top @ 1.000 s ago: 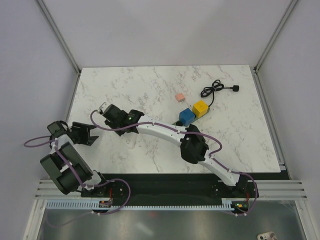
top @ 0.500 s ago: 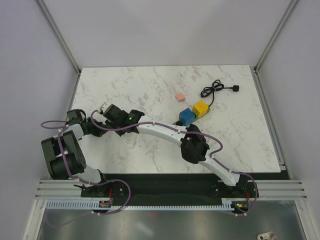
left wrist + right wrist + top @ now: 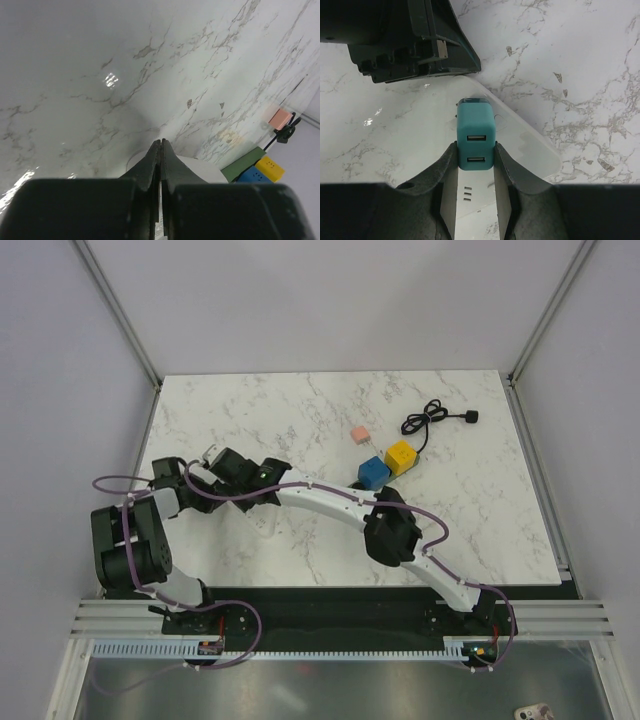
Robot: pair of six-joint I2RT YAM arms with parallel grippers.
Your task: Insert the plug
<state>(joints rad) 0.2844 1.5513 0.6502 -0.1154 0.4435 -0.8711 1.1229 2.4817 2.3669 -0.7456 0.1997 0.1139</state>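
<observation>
Gripping a teal plug [image 3: 476, 125] by its two sides in the right claw [image 3: 476, 148], clamped tight around it. Directly beneath that claw, a white power strip [image 3: 525, 142], flat on the marble table [image 3: 580, 60], stretching ahead of the fingertips and back under the wrist. Plug upright on the strip's face, between the fingers. Prongs hidden under the plug's body: fully seated or merely resting on the slots, impossible to tell. Just ahead and to the left of the right claw, the left claw [image 3: 160, 146], clenched on nothing, tip down over the strip's far corner; contact with it unclear, though likely there to pin the strip. By all appearances, the seating step itself in hand. Next, by judgement: press straight down through the plug, square to the strip, without twist or tilt, keeping the strip from sliding; release only after a flush seat.
</observation>
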